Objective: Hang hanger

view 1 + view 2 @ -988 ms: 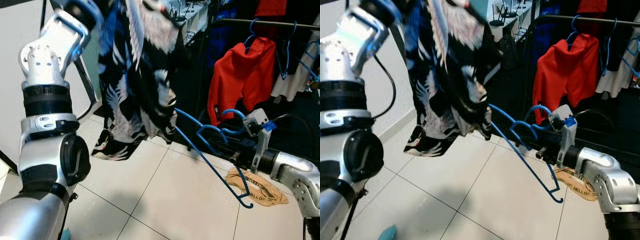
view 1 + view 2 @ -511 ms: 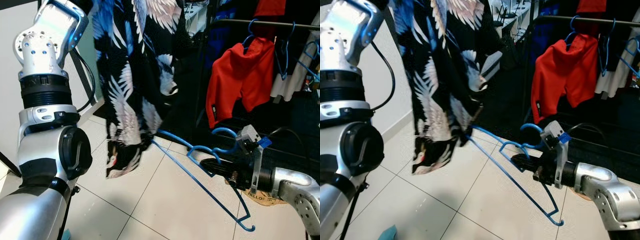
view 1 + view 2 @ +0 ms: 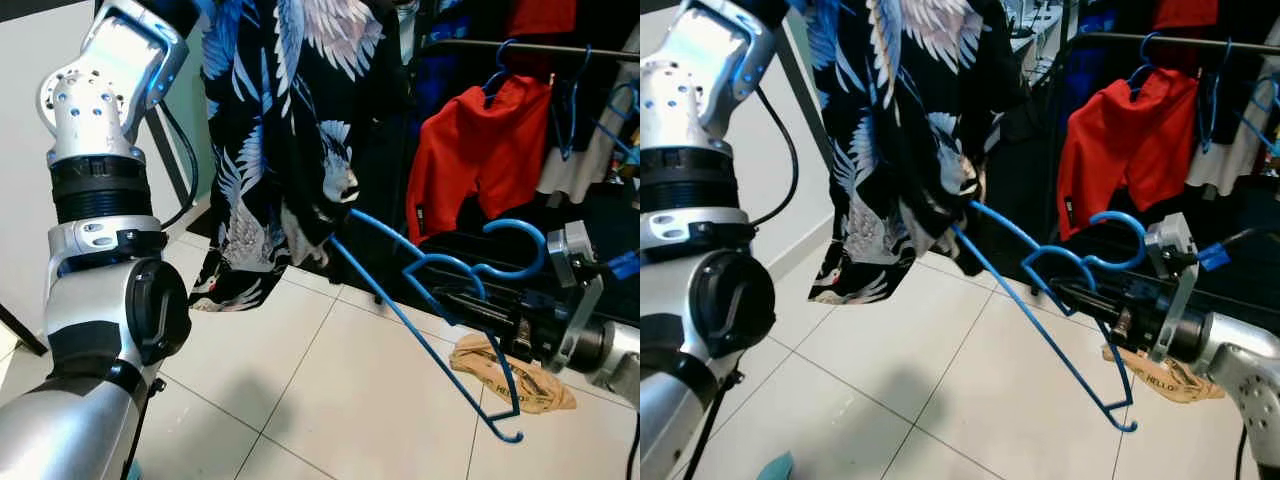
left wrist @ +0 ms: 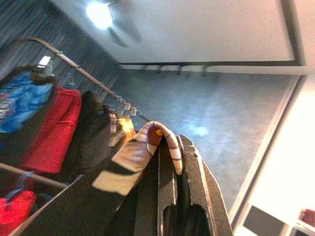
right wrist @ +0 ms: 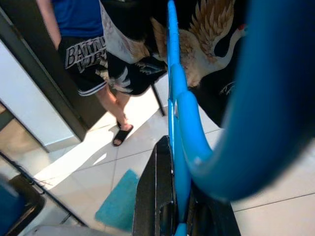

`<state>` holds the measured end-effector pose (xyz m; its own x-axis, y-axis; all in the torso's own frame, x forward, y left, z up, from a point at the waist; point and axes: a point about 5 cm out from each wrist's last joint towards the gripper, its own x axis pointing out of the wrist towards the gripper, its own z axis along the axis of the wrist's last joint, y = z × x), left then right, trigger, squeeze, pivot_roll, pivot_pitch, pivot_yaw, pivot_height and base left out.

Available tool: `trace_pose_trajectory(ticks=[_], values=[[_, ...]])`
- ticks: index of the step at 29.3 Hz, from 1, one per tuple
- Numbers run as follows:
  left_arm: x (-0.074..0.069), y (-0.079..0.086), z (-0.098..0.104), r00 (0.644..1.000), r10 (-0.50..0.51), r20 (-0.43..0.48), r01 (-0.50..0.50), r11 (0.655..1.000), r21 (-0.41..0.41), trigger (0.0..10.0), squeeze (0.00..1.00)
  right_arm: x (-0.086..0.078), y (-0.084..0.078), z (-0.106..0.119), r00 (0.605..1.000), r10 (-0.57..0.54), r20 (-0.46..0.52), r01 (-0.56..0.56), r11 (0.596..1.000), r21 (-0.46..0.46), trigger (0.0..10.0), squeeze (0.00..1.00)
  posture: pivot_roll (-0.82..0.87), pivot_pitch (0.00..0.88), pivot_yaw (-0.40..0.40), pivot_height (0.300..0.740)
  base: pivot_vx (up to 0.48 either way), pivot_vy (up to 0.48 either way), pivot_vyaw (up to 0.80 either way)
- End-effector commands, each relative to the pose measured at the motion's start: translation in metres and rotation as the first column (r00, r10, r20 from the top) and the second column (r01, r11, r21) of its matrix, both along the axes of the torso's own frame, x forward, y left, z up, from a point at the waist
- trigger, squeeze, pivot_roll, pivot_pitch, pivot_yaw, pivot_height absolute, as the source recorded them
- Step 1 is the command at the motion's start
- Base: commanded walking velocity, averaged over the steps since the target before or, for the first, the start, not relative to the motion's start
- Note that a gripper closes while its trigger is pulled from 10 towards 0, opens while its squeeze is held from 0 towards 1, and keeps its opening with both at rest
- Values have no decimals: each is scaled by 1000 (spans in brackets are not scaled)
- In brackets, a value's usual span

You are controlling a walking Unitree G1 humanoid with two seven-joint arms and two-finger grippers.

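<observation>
Right tool (image 3: 1080, 298) clamped on the blue hanger (image 3: 430, 300) just below its hook, low on the right above the tiled floor (image 3: 330, 400). Hanger tilted, one end poking into the folds of the black crane-print shirt (image 3: 285, 150), the other end hanging low over a tan bag (image 3: 520, 375) on the floor. Left tool (image 4: 177, 196) raised high, fingers pressed together on a fold of that shirt, which dangles from it. Behind, a clothes rail (image 3: 530, 47) with a red garment (image 3: 480, 150) on another blue hanger. Legs of a person (image 5: 110, 105) in sandals seen from the right wrist.
</observation>
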<state>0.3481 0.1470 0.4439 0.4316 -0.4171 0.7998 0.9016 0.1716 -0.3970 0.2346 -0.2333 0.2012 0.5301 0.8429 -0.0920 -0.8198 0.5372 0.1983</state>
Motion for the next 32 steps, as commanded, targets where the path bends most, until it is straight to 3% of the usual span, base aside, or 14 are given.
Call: trace_pose_trajectory(ticks=[1, 4, 8, 11, 18, 22, 24, 28, 31, 32], values=[[-4, 1, 1, 999, -33, 38, 34, 999, -19, 0, 0, -2, 6, 3, 999, 31, 15, -31, 1000, -3, 10000, 0, -34, 24, 86, 740, 0, 0, 0], [-9, -2, 2, 995, -75, 70, 76, 997, -19, 0, 0, 4, 9, 0, 1000, 3, 23, -2, 999, -32, 10000, 0, -31, 24, 86, 740, 0, 0, 0], [-24, -12, 6, 976, -170, 140, 172, 985, -3, 0, 0, 25, 8, -3, 990, -129, 51, 132, 989, -67, 10000, 0, -24, 25, 85, 740, 0, 0, 0], [-33, -20, 6, 959, -231, 166, 232, 973, 11, 0, 0, 38, 12, 3, 977, -189, 98, 193, 981, -31, 10000, 0, -16, 27, 88, 740, 0, 0, 0], [-36, -27, 1, 952, -267, 153, 268, 963, 15, 0, 0, 43, 18, 14, 967, -209, 145, 205, 978, 43, 10000, 0, -15, 26, 92, 740, 0, 0, 0], [-32, -32, -10, 954, -280, 112, 280, 960, 12, 0, 0, 44, 23, 26, 962, -199, 185, 177, 976, 129, 10000, 0, -18, 25, 94, 740, 0, 0, 0], [-24, -33, -21, 966, -253, 59, 254, 967, 3, 0, 0, 37, 28, 35, 967, -145, 211, 104, 976, 194, 10000, 0, -23, 23, 96, 740, 0, 0, 0], [-20, -32, -25, 972, -232, 33, 232, 973, 0, 0, 0, 34, 29, 37, 968, -119, 219, 70, 974, 216, 10000, 0, -25, 25, 98, 740, 0, 0, 0], [-1, -18, -39, 993, -95, -66, 95, 995, -11, 0, 0, 23, 28, 45, 967, -66, 245, -12, 952, 306, 10000, 0, -27, 25, 102, 740, 0, 0, 0], [-1, -18, -39, 993, -95, -66, 95, 995, -11, 0, 0, 23, 28, 45, 967, -66, 245, -12, 952, 306, 10000, 0, -27, 25, 102, 740, 0, 0, 0]])
